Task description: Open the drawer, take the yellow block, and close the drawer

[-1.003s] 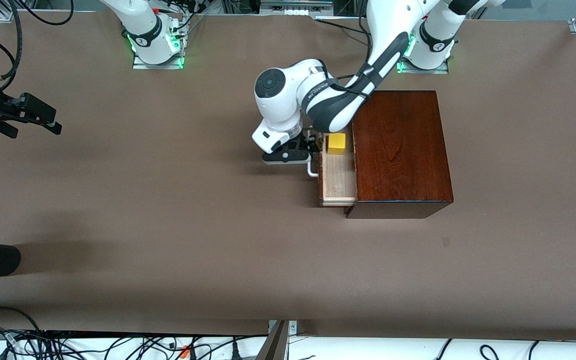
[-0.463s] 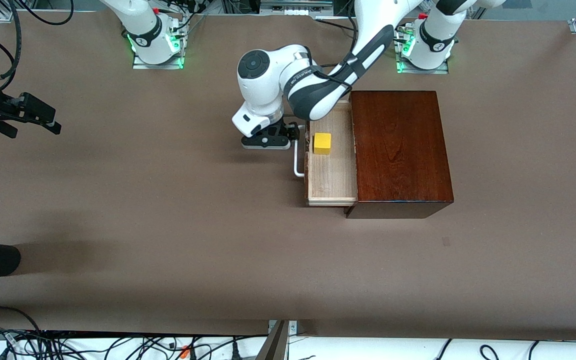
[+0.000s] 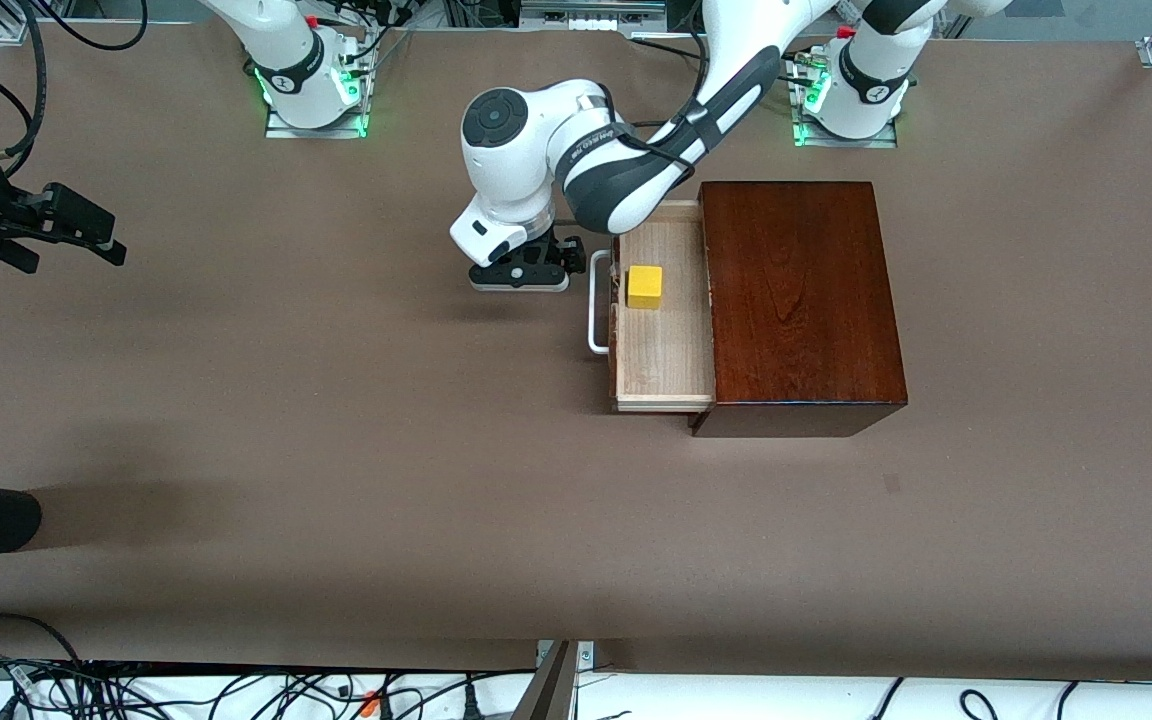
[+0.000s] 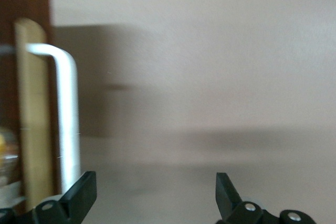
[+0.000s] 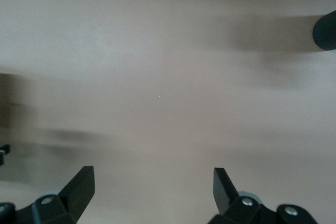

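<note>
Toward the left arm's end of the brown tabletop (image 3: 336,450), not far from the edge where the robot bases stand, sits a dark reddish-brown wooden box (image 3: 801,300). Its single sliding drawer (image 3: 664,375), pale light wood inside with a dark front, stands pulled out toward the right arm's end of the table, and its white U-shaped bar handle (image 3: 596,312) juts from the front.

Inside the drawer, in the half nearer the bases' edge and close to the drawer front, lies the small bright yellow cube-shaped block (image 3: 644,286), resting on the drawer floor with nothing gripping it.

The left gripper (image 3: 521,272) hangs just beside the handle, over bare tabletop on the side of the drawer front, apart from the bar. In the left wrist view its black fingers (image 4: 79,195) are spread wide with nothing between them, and the white handle (image 4: 65,124) shows off to one side of them.

The right gripper (image 3: 71,232) waits over the right arm's end of the tabletop, well apart from the box; its fingers (image 5: 79,187) are likewise spread, with only bare table surface under them.
</note>
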Robot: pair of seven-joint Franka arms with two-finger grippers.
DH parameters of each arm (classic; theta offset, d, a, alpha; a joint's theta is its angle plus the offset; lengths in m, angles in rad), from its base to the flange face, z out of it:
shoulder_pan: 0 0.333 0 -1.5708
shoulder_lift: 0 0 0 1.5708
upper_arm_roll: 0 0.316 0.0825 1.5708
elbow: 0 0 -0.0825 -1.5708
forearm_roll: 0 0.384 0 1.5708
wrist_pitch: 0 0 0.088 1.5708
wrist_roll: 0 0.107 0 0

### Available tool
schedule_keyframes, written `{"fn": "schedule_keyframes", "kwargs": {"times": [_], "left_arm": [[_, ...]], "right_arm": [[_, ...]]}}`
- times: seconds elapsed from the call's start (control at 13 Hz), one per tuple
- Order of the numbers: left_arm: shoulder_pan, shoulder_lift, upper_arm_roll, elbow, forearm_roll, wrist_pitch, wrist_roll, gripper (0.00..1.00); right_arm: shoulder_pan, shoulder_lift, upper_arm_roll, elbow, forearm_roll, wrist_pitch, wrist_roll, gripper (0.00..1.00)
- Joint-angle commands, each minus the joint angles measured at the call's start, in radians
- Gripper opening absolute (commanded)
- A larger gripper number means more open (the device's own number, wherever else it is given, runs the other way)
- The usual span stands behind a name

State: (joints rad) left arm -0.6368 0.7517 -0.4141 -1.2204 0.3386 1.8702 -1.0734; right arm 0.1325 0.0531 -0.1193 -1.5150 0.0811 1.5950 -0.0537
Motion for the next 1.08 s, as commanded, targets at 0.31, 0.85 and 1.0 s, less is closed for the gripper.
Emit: {"fn": "schedule_keyframes", "kwargs": {"times": [0.31, 0.85, 1.0], "left_arm": [[0.202, -0.297, -0.003, 0.000, -0.143, -0.370, 0.309, 1.00], [0.580, -0.635, -0.002, -0.310, -0.300, -0.384, 0.683, 1.00], [0.646, -0.681, 0.012, -0.346, -0.303, -0.387, 0.804, 1.00]], "right_arm": [[-0.001, -0.024, 0.067, 0.006, 0.012, -0.119, -0.046, 1.00], [0.021, -0.009, 0.370, 0.007, 0.006, -0.127, -0.077, 1.00], [0.070, 0.037, 0.418, 0.007, 0.006, -0.083, -0.089, 1.00]]}}
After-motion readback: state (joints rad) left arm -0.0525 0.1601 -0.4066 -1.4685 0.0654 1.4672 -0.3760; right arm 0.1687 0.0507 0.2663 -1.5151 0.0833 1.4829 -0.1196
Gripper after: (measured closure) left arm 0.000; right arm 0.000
